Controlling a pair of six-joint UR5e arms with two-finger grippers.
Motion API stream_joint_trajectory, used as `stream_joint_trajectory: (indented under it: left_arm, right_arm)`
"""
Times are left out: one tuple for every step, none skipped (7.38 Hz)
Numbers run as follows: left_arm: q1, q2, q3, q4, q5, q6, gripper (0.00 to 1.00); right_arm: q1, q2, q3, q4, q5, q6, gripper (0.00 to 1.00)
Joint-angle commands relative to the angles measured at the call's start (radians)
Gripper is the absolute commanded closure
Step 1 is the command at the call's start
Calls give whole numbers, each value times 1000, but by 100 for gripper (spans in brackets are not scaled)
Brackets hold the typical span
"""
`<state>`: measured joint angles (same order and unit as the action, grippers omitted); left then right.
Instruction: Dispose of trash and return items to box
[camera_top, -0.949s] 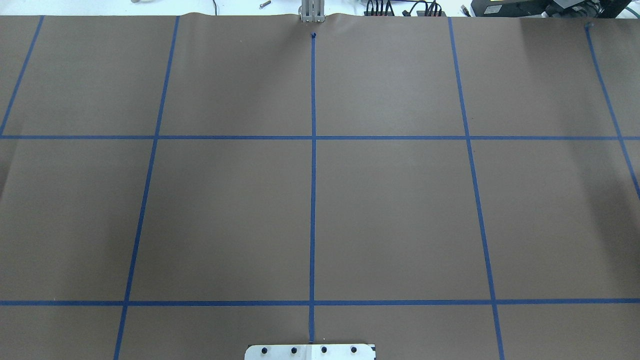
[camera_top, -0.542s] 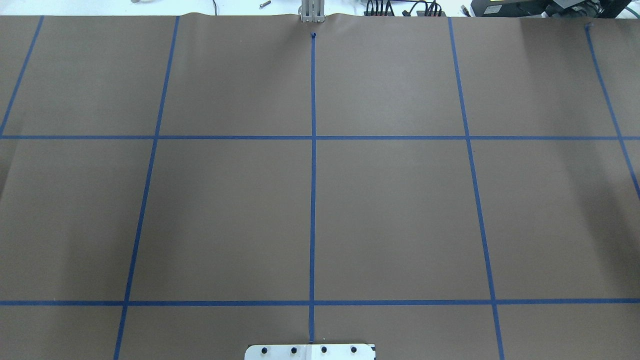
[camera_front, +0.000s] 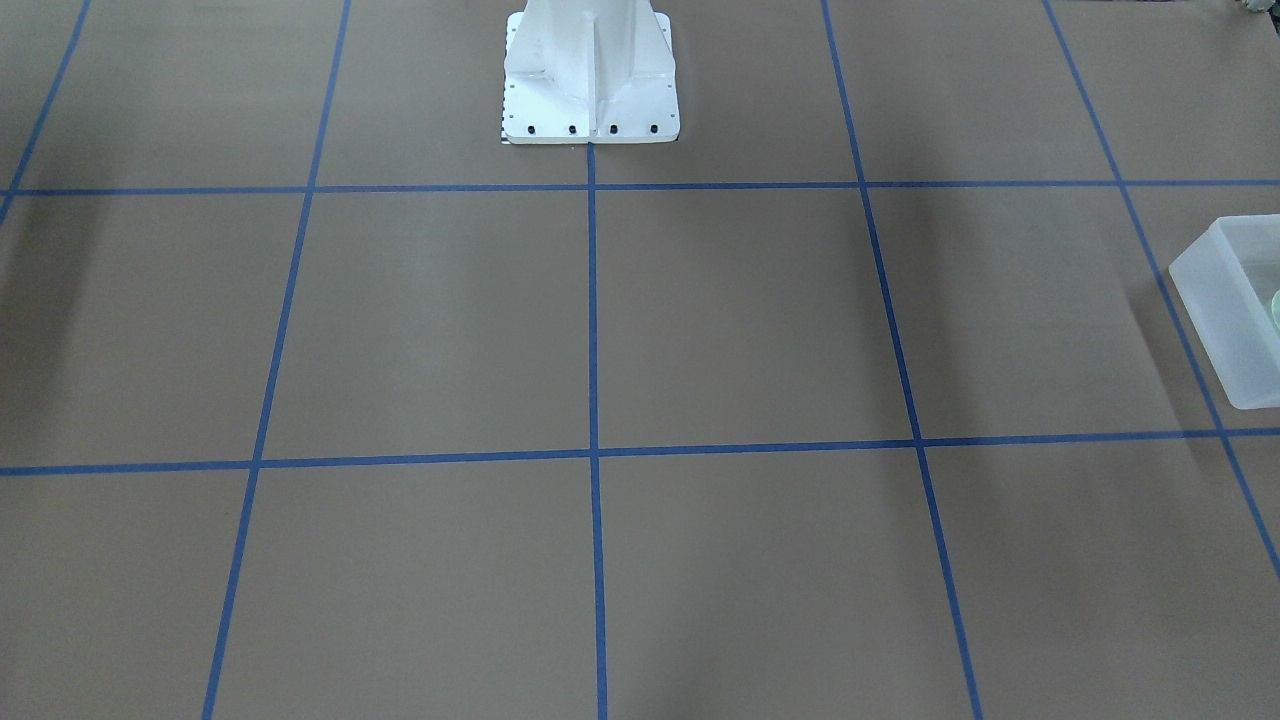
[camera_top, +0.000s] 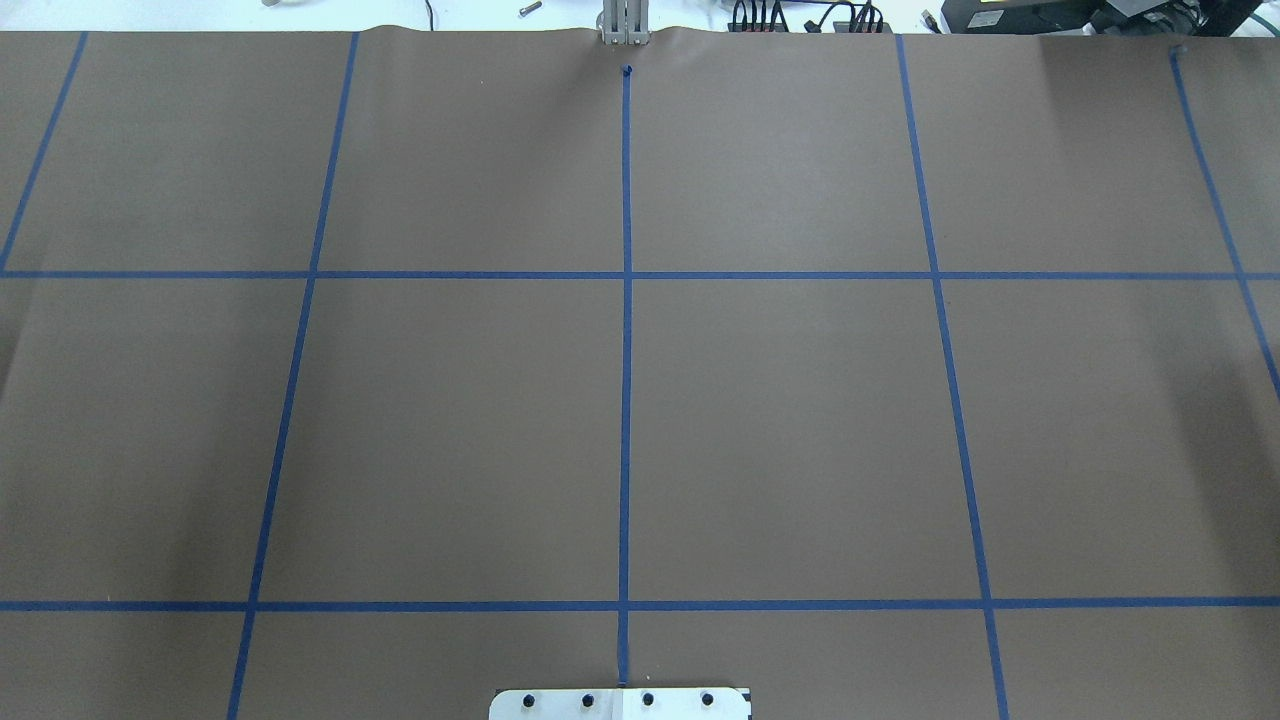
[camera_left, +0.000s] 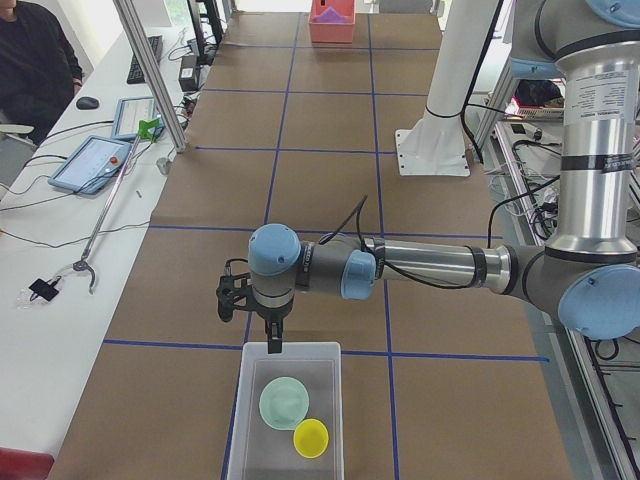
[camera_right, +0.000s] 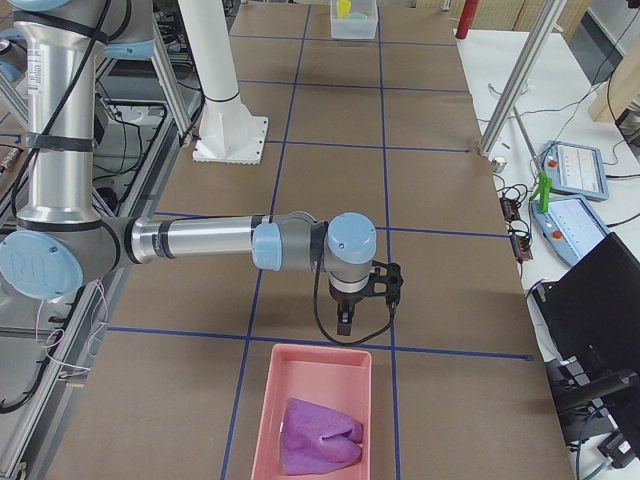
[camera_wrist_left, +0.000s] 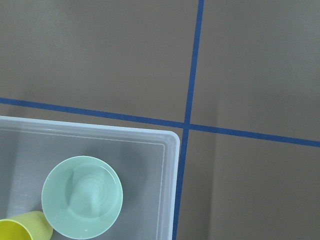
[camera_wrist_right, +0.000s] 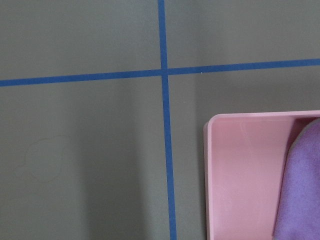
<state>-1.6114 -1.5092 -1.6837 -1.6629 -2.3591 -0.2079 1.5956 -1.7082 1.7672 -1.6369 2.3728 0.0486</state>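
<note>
**Change check.** The overhead exterior view matches its two earlier pictures. It shows only brown paper (camera_top: 800, 420) and blue tape lines (camera_top: 626, 400), with no arm entering. We judge that no transport is under way and that the task is at or near its start.

**Task items.** The frosted-white box (camera_left: 290, 347) sits at the table's left end, about midway between the robot's edge and the operators' edge. It stands open side up. We judge that its long axis runs along the table's length, slightly skewed to the tape, but its far end is cut off. The mint-green bowl (camera_wrist_left: 82, 196) rests upright inside the box with its mouth upward; being round, it has no long axis. A yellow cup (camera_left: 311, 437) lies just beside it, and we cannot tell whether they touch.

**Disposal side.** At the table's right end, a pink bin (camera_right: 320, 348) holds a crumpled purple cloth (camera_right: 318, 435).

**Tools.** The left gripper (camera_left: 272, 343) points down over the box's short wall nearest the table centre. The right gripper (camera_right: 345, 322) points down just short of the pink bin. Both show only in the side views, so we cannot tell whether their fingers are spread or pressed together. Neither visibly carries anything.
</note>
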Motion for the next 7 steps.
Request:
stream_joint_trajectory:
  left_arm:
    - [-1, 32, -1, -52, 1, 10, 1]
    - [-1, 34, -2, -54, 1, 10, 1]
    - [1, 34, -2, -52, 1, 9, 1]
    - [1, 34, -2, -52, 1, 9, 1]
    - [1, 34, -2, -52, 1, 9, 1]
    - [1, 34, -2, -52, 1, 9, 1]
    - [1, 34, -2, -52, 1, 9, 1]
  right_arm:
    - [1, -25, -9, 2, -3, -7, 0]
    - [4, -33, -6, 2, -3, -7, 0]
    - [4, -33, -8, 2, -3, -6, 0]
    - [4, -33, -6, 2, -3, -4, 0]
    - [4, -33, -3, 2, -1, -4, 0]
    - [4, -33, 0, 2, -1, -3, 0]
    - [4, -33, 3, 2, -1, 0, 0]
